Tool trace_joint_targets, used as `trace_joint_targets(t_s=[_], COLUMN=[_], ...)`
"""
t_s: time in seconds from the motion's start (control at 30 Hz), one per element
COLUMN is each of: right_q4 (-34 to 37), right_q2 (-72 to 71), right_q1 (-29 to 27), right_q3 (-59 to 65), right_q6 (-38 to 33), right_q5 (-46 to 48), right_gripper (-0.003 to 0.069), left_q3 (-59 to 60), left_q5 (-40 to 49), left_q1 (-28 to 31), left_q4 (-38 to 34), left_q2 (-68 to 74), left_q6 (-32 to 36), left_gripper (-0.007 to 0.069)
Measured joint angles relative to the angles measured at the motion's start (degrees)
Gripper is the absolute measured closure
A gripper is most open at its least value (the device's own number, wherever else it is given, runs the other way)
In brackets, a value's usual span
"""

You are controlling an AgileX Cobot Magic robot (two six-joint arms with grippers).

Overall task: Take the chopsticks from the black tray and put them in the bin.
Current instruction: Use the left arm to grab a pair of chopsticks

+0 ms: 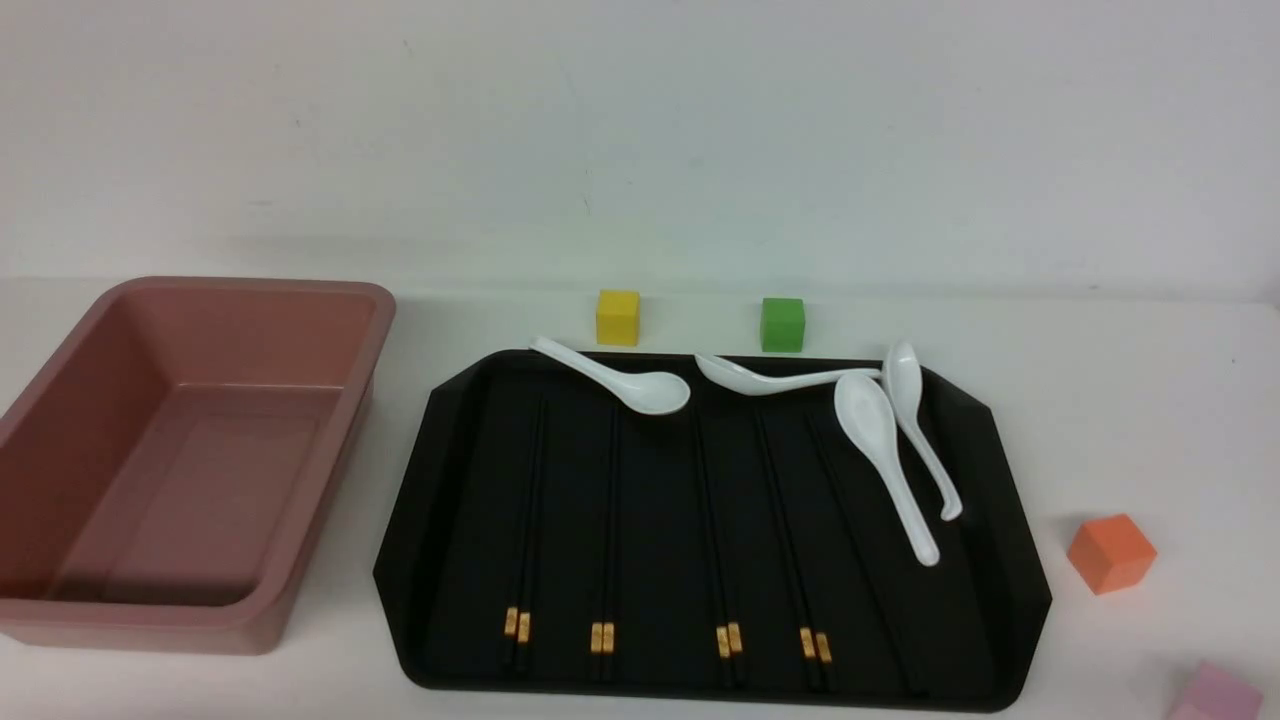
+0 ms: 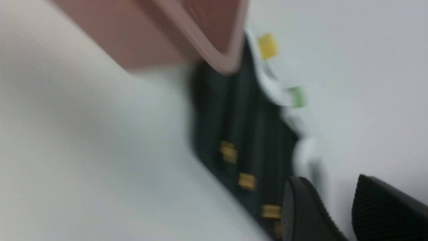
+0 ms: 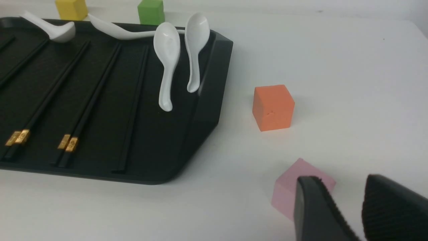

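Several pairs of black chopsticks [image 1: 603, 637] with gold bands lie side by side in the black tray [image 1: 1010, 520], thick ends toward me. The dusty-pink bin [image 1: 340, 440] stands empty to the left of the tray. Neither gripper shows in the front view. In the blurred left wrist view, my left gripper [image 2: 334, 197] is open and empty above the table, near the tray's [image 2: 207, 110] front left corner, the bin [image 2: 150, 36] and the chopsticks' gold bands [image 2: 246, 181]. My right gripper [image 3: 341, 190] is open and empty, right of the tray [image 3: 207, 100] and its chopsticks [image 3: 68, 143].
Several white spoons [image 1: 880, 440] lie at the tray's far edge and right side. A yellow cube [image 1: 617, 317] and a green cube [image 1: 782, 324] sit behind the tray. An orange cube [image 1: 1110, 553] and a pink cube [image 1: 1215, 695] sit to its right; the pink cube [image 3: 287, 194] is just beyond my right fingers.
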Motion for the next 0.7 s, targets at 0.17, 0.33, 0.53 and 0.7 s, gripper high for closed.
trace_joint_targets(t_s=[0.17,0.33,0.53,0.7], right_q4=[0.00,0.00,0.00,0.00], right_q2=[0.00,0.00,0.00,0.00], right_q1=[0.00,0.00,0.00,0.00], right_q3=[0.00,0.00,0.00,0.00], right_q6=[0.00,0.00,0.00,0.00], right_q5=[0.00,0.00,0.00,0.00], right_gripper=[0.0419,0.0419,0.0419,0.0419], left_q3=[0.00,0.00,-2.68,-15.11], left_q5=[-1.38,-7.29,-7.74,-5.54], left_q1=[0.00,0.00,0.00,0.00], left_q4=[-14.77,-24.87,-28.17,-25.74], left_q2=[0.00,0.00,0.00,3.92], left_q6=[-4.97,-5.50,-2.31,6.77], left_gripper=[0.0386,0.0386,0.0441,0.0574])
